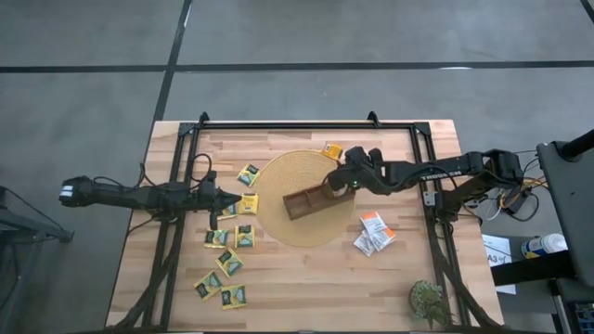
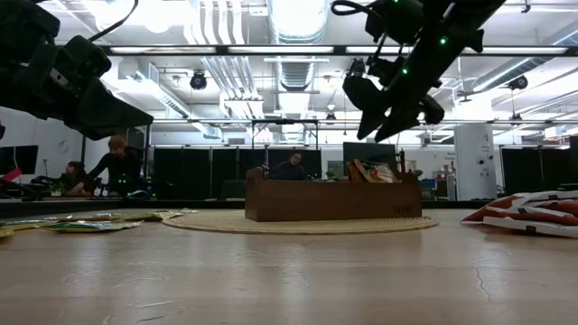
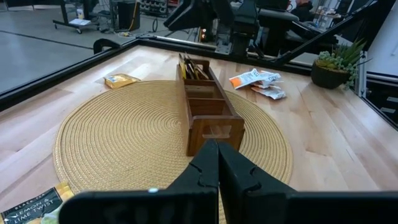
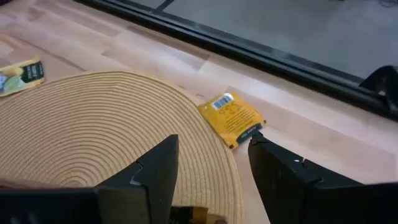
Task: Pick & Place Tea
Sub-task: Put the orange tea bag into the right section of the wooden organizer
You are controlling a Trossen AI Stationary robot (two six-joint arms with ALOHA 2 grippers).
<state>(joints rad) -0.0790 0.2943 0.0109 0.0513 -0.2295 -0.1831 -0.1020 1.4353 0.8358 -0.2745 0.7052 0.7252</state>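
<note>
the right gripper [image 1: 336, 179] hangs over the far end of the brown wooden tray [image 1: 304, 200], on the round woven mat [image 1: 278, 223] in the middle of the bench [image 1: 306, 288]. its jaws stand apart with nothing between them. in the right wrist view the single orange tea packet [image 4: 232, 117] lies flat just ahead of the jaws, off the mat's rim on bare wood, one corner turned toward the gripper; in the high view it sits just beyond the gripper, toward the far edge of the bench. the right arm is plainly the nearer one for this packet, so the coming move is probably a short reach forward and down.

the left gripper [image 1: 234, 198] hovers at the mat's left edge, its jaws pressed together and holding nothing, just beside a yellow-green packet [image 1: 248, 204]. the tray's long axis points away from it, with packets already standing in the far compartment.

by count: about nine yellow-green packets [image 1: 228, 263] are scattered left of the mat, from one near the far rim down to a loose group toward the near left corner. there is one orange packet beyond the mat, and a small overlapping pile of white-and-orange packets [image 1: 375, 232] to the right of the mat, perhaps three, though the overlap makes that uncertain. a small potted plant [image 1: 430, 301] stands at the near right corner. most of the tea is not yet in the tray.
</note>
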